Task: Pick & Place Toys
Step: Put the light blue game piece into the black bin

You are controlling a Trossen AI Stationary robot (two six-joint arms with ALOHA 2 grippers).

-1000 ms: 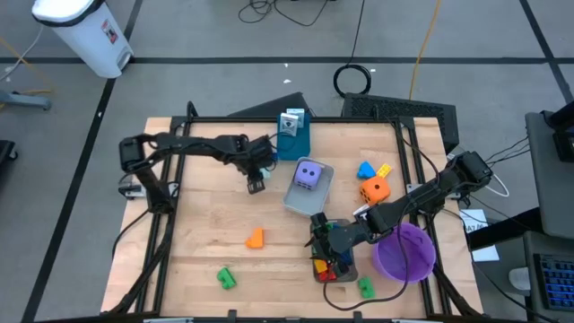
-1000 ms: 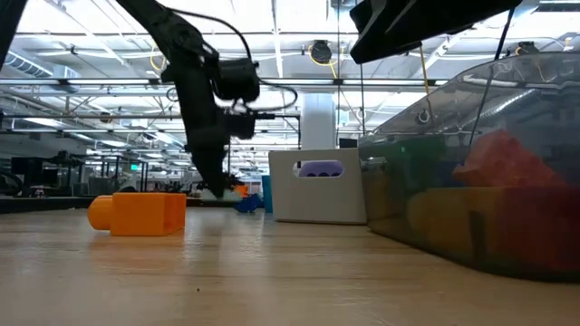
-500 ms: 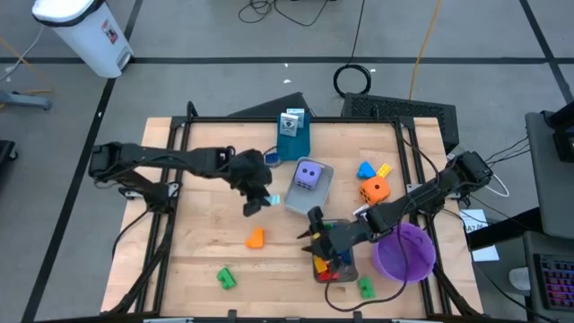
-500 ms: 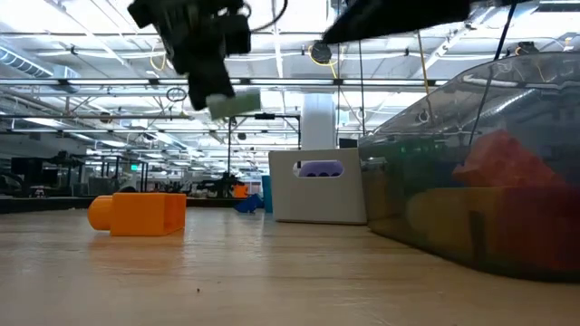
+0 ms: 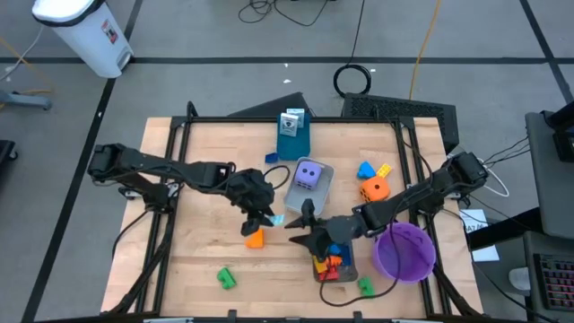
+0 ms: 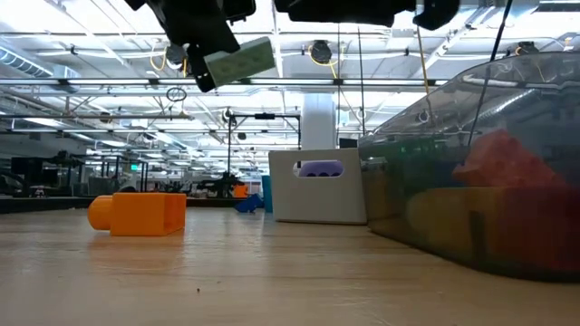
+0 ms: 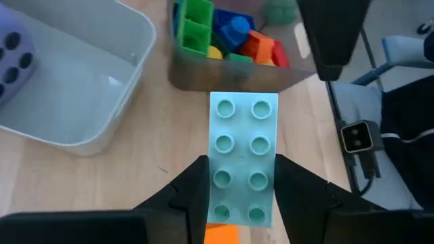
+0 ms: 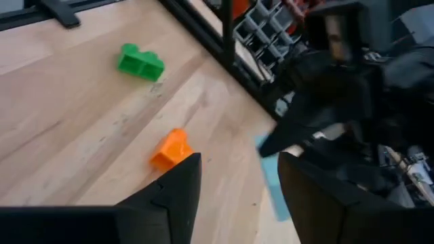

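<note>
My left gripper [image 5: 269, 218] hangs over the middle of the table, shut on a pale mint brick [image 7: 243, 156], which also shows high up in the low view [image 6: 240, 58]. My right gripper [image 5: 300, 231] stands open and empty just right of it, above the left rim of the clear tray of bricks [image 5: 334, 263]. An orange brick [image 5: 255, 238] lies on the table under my left gripper. A green brick [image 5: 224, 278] lies near the front edge. The purple die [image 5: 308, 175] sits in a grey tray [image 5: 325, 190]. My left gripper pinches the mint brick's two long sides [image 7: 218, 196] between its two fingers, near one end. The fingers [image 7: 196, 193] slant down from the table's left and lie along the brick. The brick sticks out ahead of them, studs up, lifted clear of the table.
A purple bowl [image 5: 404, 253] stands at the near right, with a green brick [image 5: 365, 286] beside it. An orange die [image 5: 375, 189], a blue brick [image 5: 365, 170] and a yellow one [image 5: 384, 170] lie at the right. A blue box [image 5: 292, 135] stands at the far edge.
My left gripper has risen from the table near the blue box and swung toward the near edge, tipping flatter. The mint brick has come with it, lifted clear. My right gripper has rolled and tipped up toward level above the clear tray.
</note>
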